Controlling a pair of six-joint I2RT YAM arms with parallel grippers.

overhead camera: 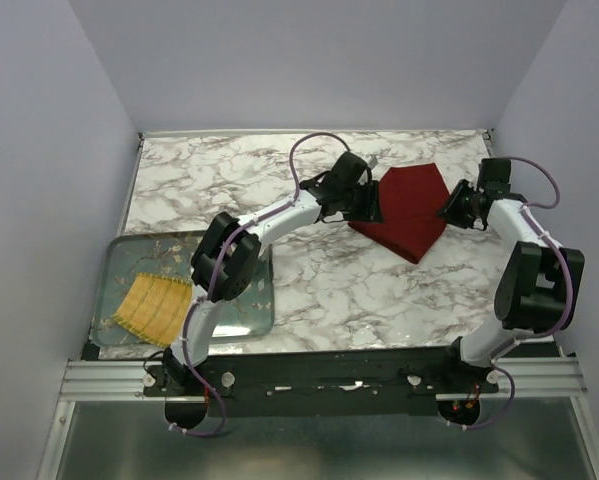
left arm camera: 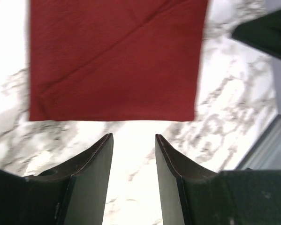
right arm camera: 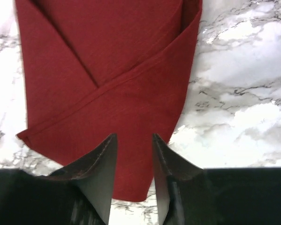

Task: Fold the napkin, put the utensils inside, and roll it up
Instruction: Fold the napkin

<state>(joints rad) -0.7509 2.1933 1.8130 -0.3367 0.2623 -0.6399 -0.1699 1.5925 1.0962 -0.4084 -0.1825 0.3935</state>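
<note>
The burgundy napkin (overhead camera: 404, 210) lies folded on the marble table at the back right, its layers crossing in diagonal folds. My left gripper (overhead camera: 364, 207) is at its left edge; in the left wrist view the napkin (left arm camera: 117, 61) lies just beyond the gripper (left arm camera: 133, 137), which is open and empty over bare marble. My right gripper (overhead camera: 449, 212) is at the napkin's right side; in the right wrist view the gripper (right arm camera: 134, 136) is open and empty over the napkin's (right arm camera: 107, 70) near corner. A small silvery bit (overhead camera: 373, 160) shows behind the left gripper; I cannot tell whether it is the fork.
A glass tray (overhead camera: 129, 250) sits at the near left with a yellow woven mat (overhead camera: 157, 303) in it. The table is bounded by white walls at the back and sides. Part of the right arm (left arm camera: 267, 33) shows dark in the left wrist view's upper right.
</note>
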